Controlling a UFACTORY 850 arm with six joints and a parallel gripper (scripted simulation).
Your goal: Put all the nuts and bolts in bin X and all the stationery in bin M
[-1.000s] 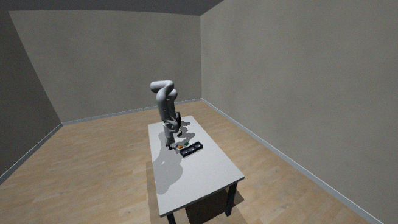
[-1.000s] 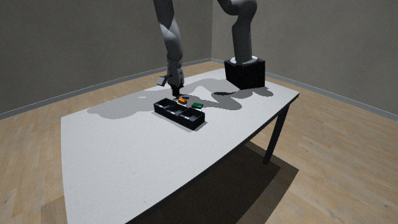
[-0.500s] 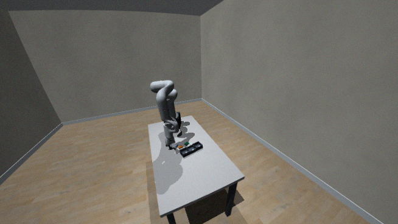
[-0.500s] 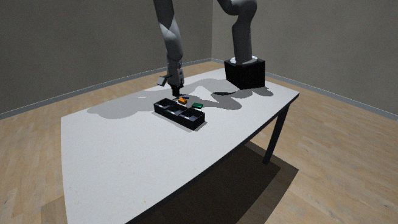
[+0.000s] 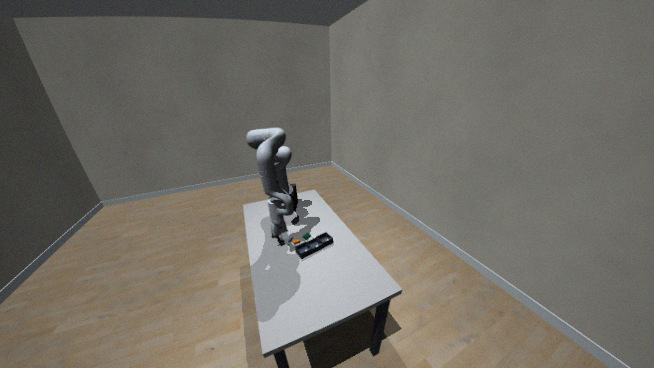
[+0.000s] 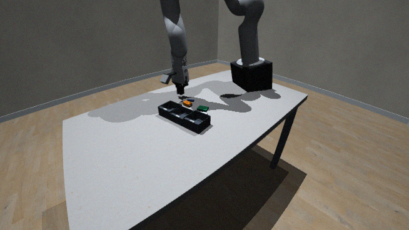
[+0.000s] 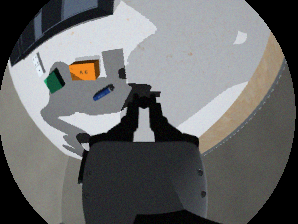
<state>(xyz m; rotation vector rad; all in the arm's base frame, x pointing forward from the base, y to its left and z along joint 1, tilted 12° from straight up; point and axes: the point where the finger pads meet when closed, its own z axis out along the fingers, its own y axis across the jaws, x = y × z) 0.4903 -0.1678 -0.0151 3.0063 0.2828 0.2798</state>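
Note:
My gripper (image 6: pixel 181 90) hangs a little above the table, just behind the row of black bins (image 6: pixel 184 116). It is shut on a small dark object (image 7: pixel 141 94), which shows only as a dark lump between the fingertips in the wrist view; I cannot tell its shape. An orange block (image 6: pixel 187 103), a small blue piece (image 6: pixel 191 100) and a green block (image 6: pixel 202 108) lie on the table between the gripper and the bins. They also show in the wrist view: the orange block (image 7: pixel 84 70), the blue piece (image 7: pixel 101 94) and the green block (image 7: pixel 53 83). The bins' letters are too small to read.
The arm's black base (image 6: pixel 251 75) stands at the table's far corner, to the right of the gripper. The bins (image 5: pixel 314 245) sit near the middle of the table's width. The table edge lies close behind the gripper.

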